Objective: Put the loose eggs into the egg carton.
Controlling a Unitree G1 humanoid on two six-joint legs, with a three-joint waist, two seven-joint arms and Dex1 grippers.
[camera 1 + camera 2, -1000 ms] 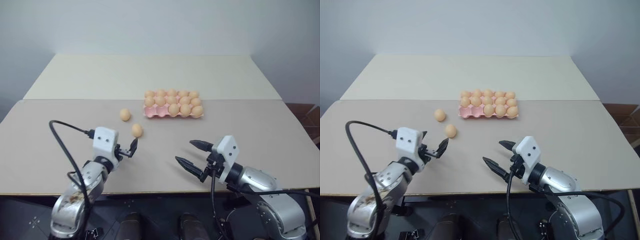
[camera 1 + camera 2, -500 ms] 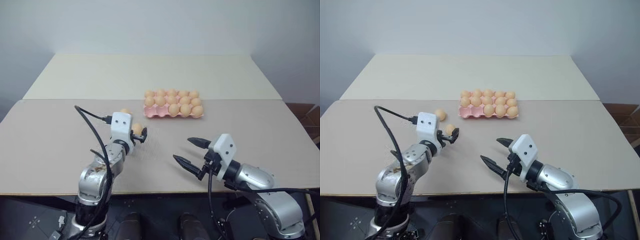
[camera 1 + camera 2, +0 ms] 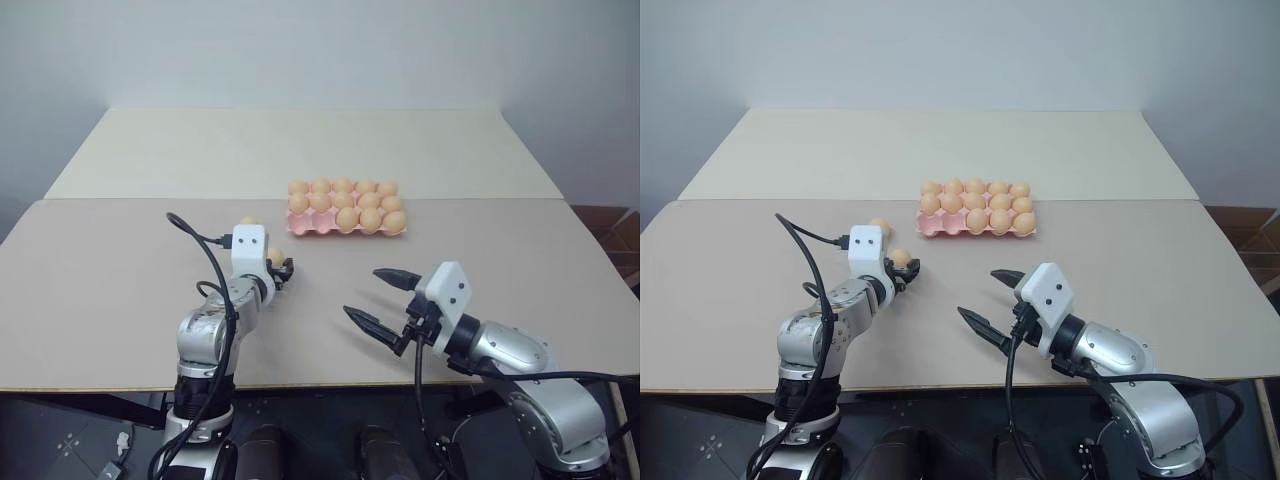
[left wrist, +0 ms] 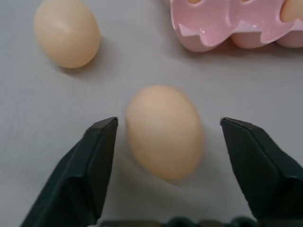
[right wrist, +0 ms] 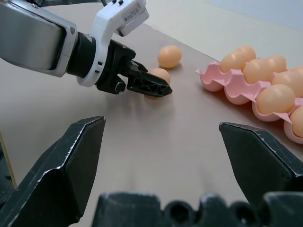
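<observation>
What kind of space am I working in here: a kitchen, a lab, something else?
Likely a lab or test bench, not a kitchen: a bare beige table against a plain pale wall, set only with a pink egg carton and loose eggs.

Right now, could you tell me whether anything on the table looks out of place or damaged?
Two loose eggs lie on the table beside the egg carton rather than in its cells: one sits between the left gripper's jaws, which have not closed on it, the other just beyond. Nothing looks cracked or spilled.
</observation>
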